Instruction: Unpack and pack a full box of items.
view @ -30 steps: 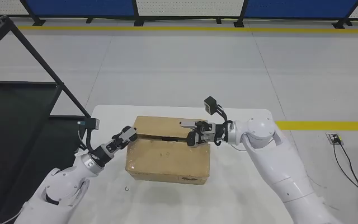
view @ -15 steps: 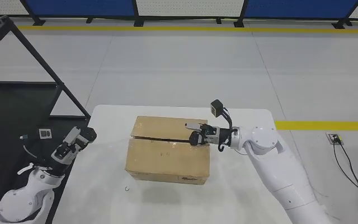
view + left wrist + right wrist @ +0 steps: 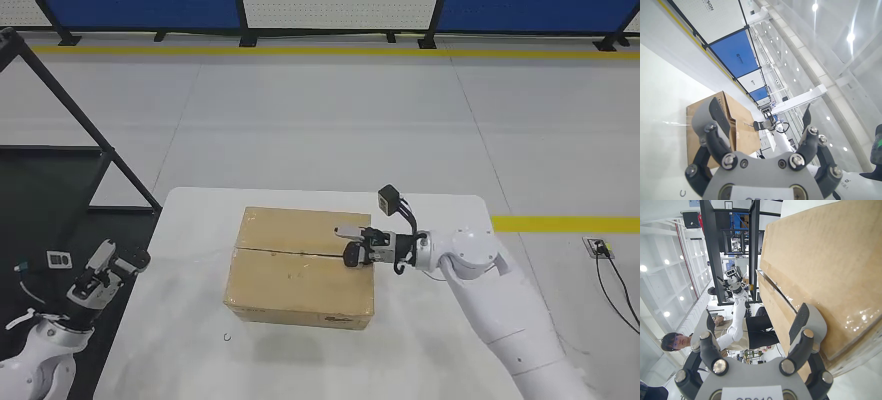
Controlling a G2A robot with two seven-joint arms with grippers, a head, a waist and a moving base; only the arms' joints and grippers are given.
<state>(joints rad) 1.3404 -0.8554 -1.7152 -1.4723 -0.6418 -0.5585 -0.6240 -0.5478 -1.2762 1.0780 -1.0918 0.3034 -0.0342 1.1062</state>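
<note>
Closed box at mid-frame on the white table, one gripper at its top and the other well away.

The right arm comes in from the right of the top view, forearm stretched leftward and roughly level, with the right gripper over the right end of the box's top. Its jaws are spread and grasp nothing. One finger lies along the top flap just beside the centre seam, and the other hangs clear of the cardboard. The left arm is folded at the lower left of the frame, beyond the table's left edge. The left gripper is angled toward the box but well apart from it, jaws likewise spread and empty. A small C-shaped ring lies on the table near the box's lower left corner.
</note>
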